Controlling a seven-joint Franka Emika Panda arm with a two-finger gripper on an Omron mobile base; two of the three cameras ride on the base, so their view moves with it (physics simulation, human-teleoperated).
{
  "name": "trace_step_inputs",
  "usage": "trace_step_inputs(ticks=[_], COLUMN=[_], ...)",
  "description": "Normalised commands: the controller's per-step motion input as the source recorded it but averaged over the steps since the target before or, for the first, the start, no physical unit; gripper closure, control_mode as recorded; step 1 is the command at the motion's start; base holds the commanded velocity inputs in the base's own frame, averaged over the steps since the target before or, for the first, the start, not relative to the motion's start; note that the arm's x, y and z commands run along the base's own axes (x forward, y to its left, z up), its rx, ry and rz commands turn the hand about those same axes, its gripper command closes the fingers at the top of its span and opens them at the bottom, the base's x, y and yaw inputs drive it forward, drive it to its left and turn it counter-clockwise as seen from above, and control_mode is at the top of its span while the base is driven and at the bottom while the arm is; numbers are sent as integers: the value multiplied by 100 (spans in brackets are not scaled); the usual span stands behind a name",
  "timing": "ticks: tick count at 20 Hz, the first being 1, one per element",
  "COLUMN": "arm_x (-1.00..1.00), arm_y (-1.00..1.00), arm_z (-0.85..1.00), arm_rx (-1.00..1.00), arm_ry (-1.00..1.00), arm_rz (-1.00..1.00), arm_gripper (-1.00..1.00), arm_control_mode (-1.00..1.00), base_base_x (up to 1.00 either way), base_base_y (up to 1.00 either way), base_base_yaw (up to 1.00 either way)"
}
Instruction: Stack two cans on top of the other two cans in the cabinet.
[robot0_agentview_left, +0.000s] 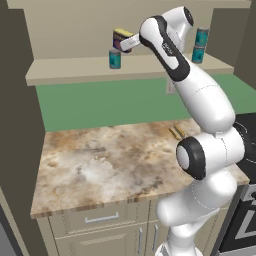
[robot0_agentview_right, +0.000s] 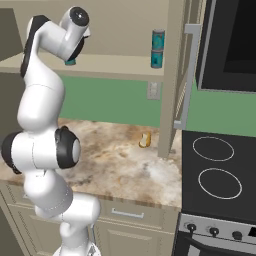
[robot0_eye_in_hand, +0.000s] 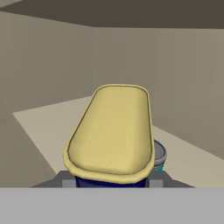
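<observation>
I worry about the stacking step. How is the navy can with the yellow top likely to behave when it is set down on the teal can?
The navy can looks rigid, so it probably won't deform. Held above the single teal can, it has only a small grey top to land on, so off-centre it may tip. Being flat-sided, it would be unlikely to roll along the cabinet.

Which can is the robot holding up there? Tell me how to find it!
Look at the beige cabinet shelf above the green wall. Near its middle, the robot's fingers hold a dark navy can in the air, just above a teal can standing on the shelf. It is the only can with a yellow top; two more teal cans are stacked at the shelf's right end.
</observation>
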Motion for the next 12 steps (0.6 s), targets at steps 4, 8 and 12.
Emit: trace_step_inputs(ticks=[4, 8, 12], arm_x=[13, 11, 8], arm_y=[1, 0, 0], arm_z=[0, 0, 0], arm_rx=[-1, -4, -4], arm_ry=[0, 0, 1], arm_rz=[2, 1, 0], arm_gripper=[100, 100, 100], arm_control_mode=[-100, -100, -100], base_base_x=[0, 0, 0], base_base_y=[0, 0, 0], base_base_yaw=[0, 0, 0])
